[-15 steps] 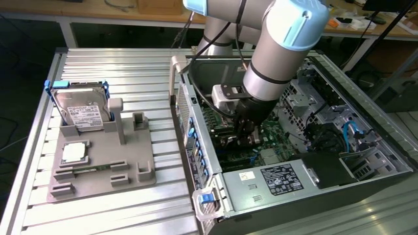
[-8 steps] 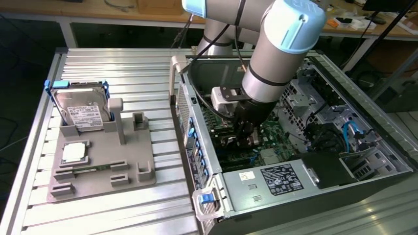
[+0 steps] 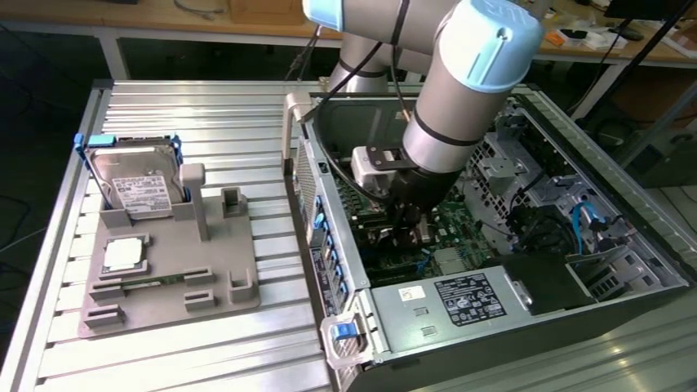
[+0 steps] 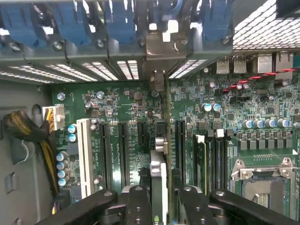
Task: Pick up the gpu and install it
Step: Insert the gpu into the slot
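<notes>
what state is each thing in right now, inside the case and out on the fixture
computer case, on its side, open side up
gpu, standing on edge on the motherboard, bracket at the rear slot, full seating unclear
gripper, down inside the case at the gpu
hard drive, upright in its holder on the gray fixture
memory stick, standing on edge in its holders on the fixture
processor chip, lying flat on the fixture

Slatted metal table (image 3: 218, 106), grey holder plate (image 3: 224, 255), open computer case (image 3: 544, 343) on it

The labels on the hard drive (image 3: 136, 186) and power supply (image 3: 468, 299) are unreadable.
</notes>
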